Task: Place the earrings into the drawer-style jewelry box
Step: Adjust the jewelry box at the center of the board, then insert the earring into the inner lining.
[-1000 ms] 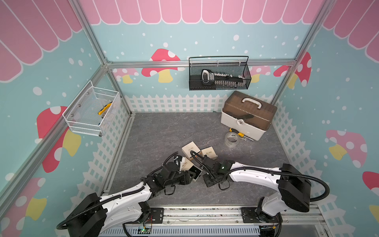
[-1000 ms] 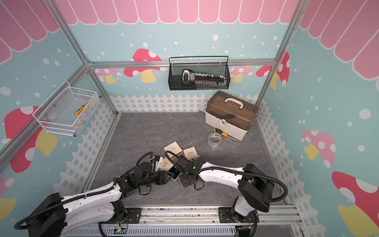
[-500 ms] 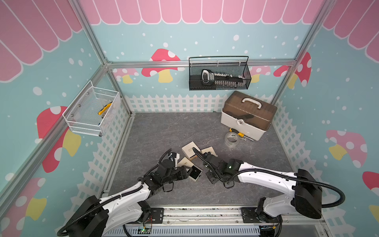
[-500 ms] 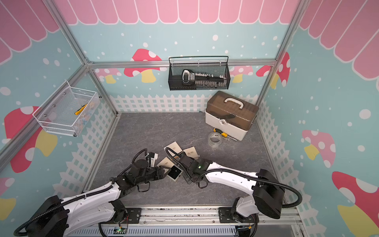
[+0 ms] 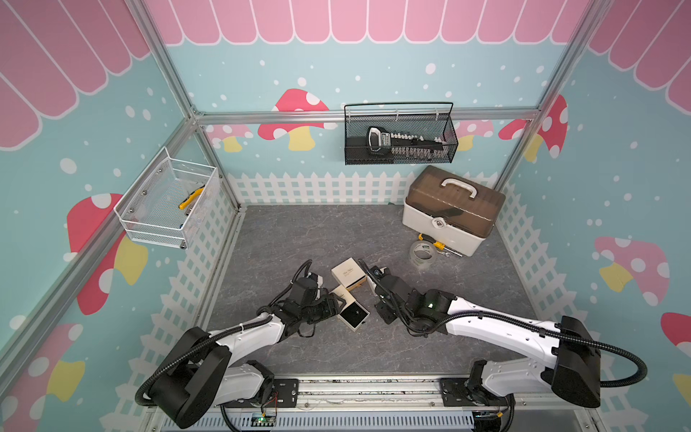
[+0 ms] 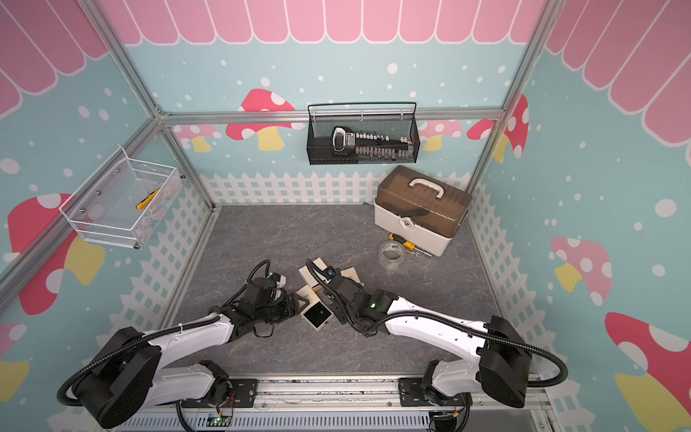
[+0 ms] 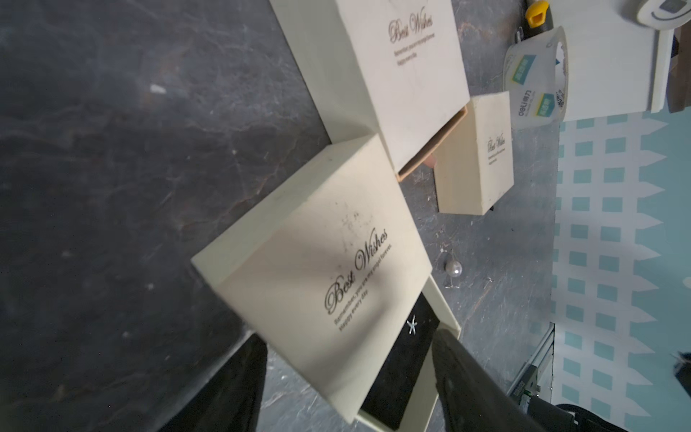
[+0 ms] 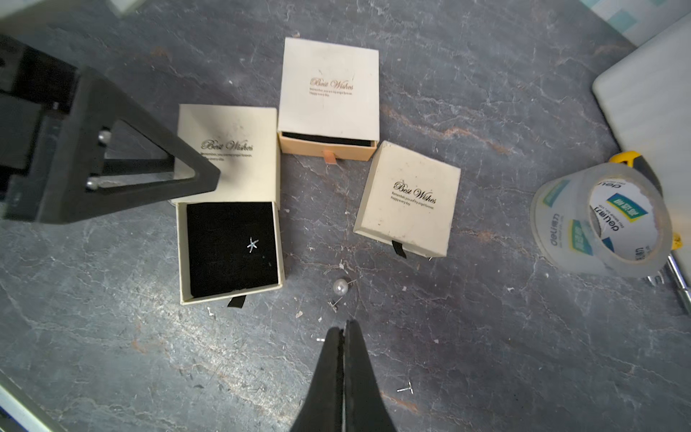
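Note:
The drawer-style jewelry box lies near the floor's front: a cream sleeve [image 8: 228,149] with its black-lined drawer [image 8: 230,247] pulled out, seen in both top views [image 5: 353,317] [image 6: 317,317]. One star-shaped earring [image 8: 252,244] [image 7: 411,324] rests on the drawer's lining. A pearl earring [image 8: 340,286] [image 7: 453,267] lies on the floor beside the drawer. My left gripper [image 5: 331,305] [image 7: 347,334] is open, its fingers either side of the sleeve and drawer. Just right of the drawer my right gripper [image 5: 385,316] [image 8: 344,326] is shut and empty, tips short of the pearl.
Two more cream boxes sit behind: one part open [image 8: 329,101], one closed [image 8: 407,198]. A tape roll [image 5: 424,254], a yellow-handled screwdriver [image 5: 439,246] and a toolbox [image 5: 452,209] stand at the back right. A tiny stud [image 8: 405,389] lies on the floor.
My left jaws have spread wider and the left gripper has moved lower and toward the floor's back. The right gripper has risen and moved toward the floor's back, leaving the drawer uncovered.

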### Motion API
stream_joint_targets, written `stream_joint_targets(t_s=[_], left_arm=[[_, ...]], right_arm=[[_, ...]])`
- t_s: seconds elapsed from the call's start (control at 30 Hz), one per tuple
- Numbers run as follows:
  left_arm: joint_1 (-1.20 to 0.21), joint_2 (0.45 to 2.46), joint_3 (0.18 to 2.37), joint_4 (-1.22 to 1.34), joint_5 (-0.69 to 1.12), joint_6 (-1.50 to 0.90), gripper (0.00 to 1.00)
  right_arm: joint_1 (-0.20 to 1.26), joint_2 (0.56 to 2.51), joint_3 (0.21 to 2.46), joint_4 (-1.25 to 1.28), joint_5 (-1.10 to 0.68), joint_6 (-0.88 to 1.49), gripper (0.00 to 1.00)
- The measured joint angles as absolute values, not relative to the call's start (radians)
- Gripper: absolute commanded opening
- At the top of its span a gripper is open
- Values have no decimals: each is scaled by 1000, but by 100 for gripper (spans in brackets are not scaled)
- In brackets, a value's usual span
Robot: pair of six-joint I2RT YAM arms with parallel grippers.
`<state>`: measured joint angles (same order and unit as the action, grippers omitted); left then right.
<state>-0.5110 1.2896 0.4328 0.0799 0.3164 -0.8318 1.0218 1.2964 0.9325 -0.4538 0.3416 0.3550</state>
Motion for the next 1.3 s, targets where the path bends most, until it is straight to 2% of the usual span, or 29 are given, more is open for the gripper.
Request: stream_joint_targets(t_s=[0.37,0.53,0.7,0.9,1.13,1.3], left_arm=[[-458,1531,614,159,435,-772,66],[-452,1570,633,161,465,-756,67],[-421,1490,636,120,447,-731,69],[-387,1305,569,103,440,-729,68],[-387,1208,382,89,469,-786,68],[-387,1102,330,53,483,-812,68]], right_arm=[[981,1259,908,-396,343,310,0],[974,1229,875,-369,340,279,0],[973,1155,757,-241,294,179,0],[969,1169,762,-155,220,54,0],[969,1350,784,-35,139,-174,0],[969,1436,784,45,104,-326,0]])
